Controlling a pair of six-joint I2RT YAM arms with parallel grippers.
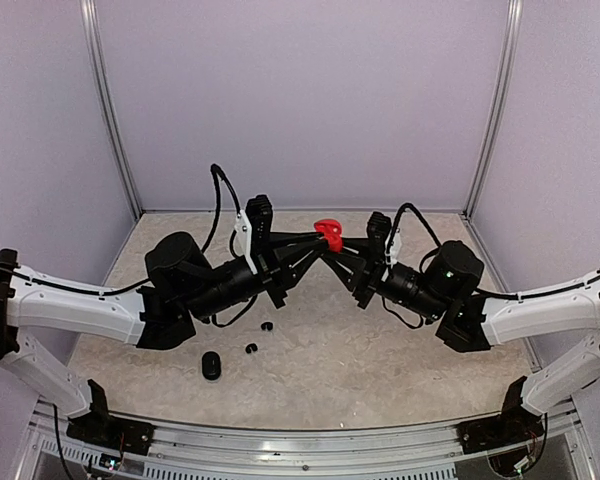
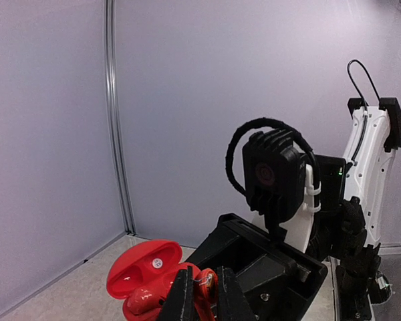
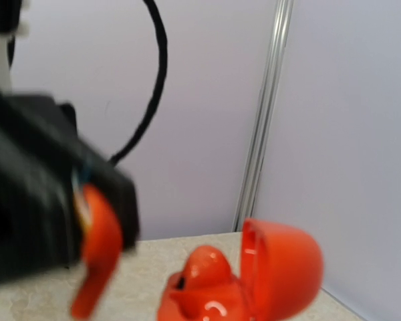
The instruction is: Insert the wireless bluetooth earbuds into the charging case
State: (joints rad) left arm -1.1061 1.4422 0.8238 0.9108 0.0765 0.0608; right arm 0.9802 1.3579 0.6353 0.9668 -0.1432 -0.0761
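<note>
The red charging case (image 1: 328,234) is held open in the air above the table's middle, between both grippers. My right gripper (image 1: 342,254) is shut on its base. In the right wrist view the case (image 3: 207,301) has its lid (image 3: 284,264) up and one red earbud (image 3: 210,264) seated inside; my own fingers are out of frame. My left gripper (image 2: 206,297) is shut on the second red earbud (image 2: 208,282), just left of the open case (image 2: 140,271). That earbud (image 3: 97,251) shows blurred to the left of the case.
A shut black case (image 1: 211,365) lies on the table at the front left. Two black earbuds (image 1: 251,348) (image 1: 267,326) lie loose beside it. Grey walls with metal posts (image 1: 108,110) enclose the table.
</note>
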